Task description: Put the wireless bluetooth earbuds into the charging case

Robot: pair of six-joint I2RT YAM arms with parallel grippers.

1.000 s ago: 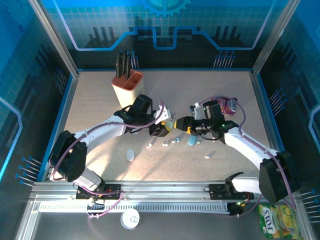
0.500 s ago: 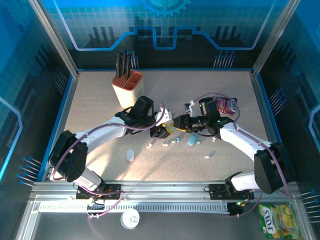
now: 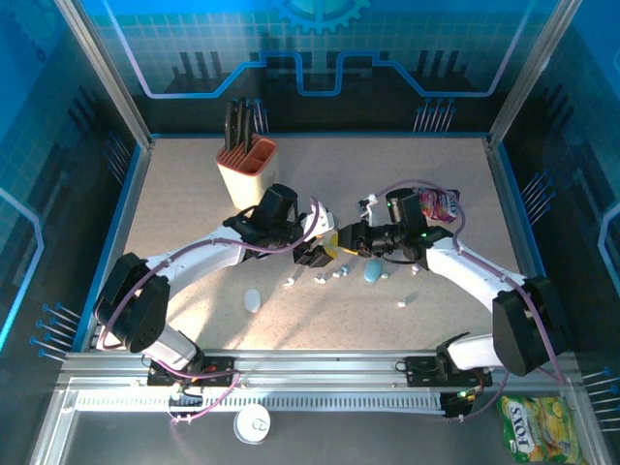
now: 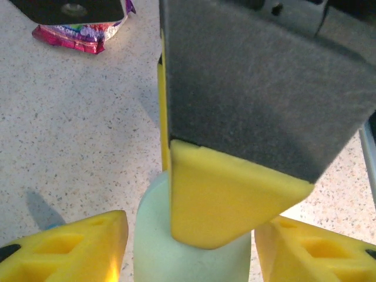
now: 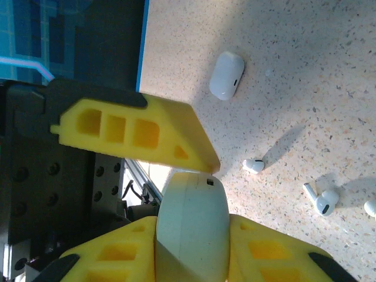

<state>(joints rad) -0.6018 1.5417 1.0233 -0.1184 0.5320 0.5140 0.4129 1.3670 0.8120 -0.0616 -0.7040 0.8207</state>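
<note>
Transfer of the pale green charging case (image 5: 191,226) between arms at mid-worktop (image 5: 329,70), as we judge the step. The right gripper (image 5: 191,238) is clamped on the case. The left gripper (image 4: 194,249) stands with jaws parted, a thin gap showing at one flank. The earbuds (image 5: 322,200) lie loose on the worktop. The next move calls for clearing the left gripper, then fetching a bud. We cannot tell whether the lid is open or the case is loaded, because fingers cover it.
</note>
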